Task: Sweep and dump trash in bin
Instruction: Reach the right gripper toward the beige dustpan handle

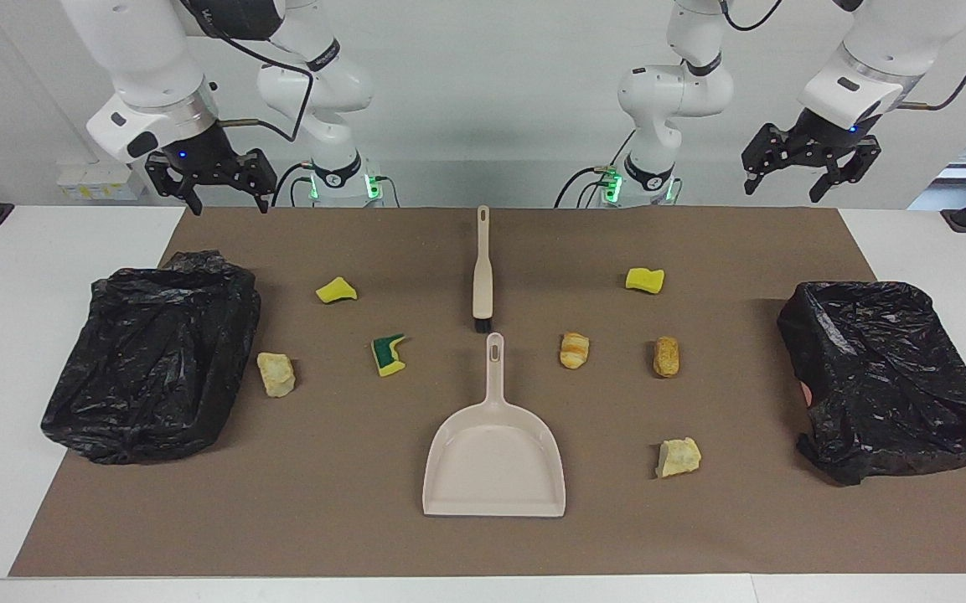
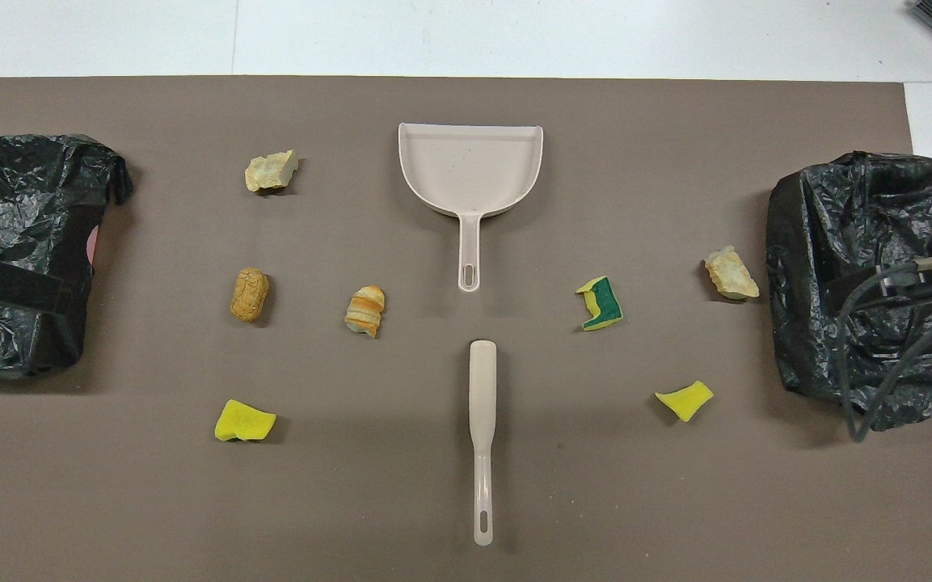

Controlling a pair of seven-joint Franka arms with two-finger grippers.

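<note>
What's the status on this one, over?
Left gripper and right gripper open, empty, raised at the robots' edge of the mat. Seven trash scraps unswept; brush, dustpan untouched. Nothing in the way.

Seven trash scraps [image 1: 574, 350], two black bins [image 1: 152, 356], one dustpan [image 1: 494, 461], one brush [image 1: 482, 272].

Brush [image 1: 482, 270] nearer robots than dustpan [image 1: 494, 456]
</note>
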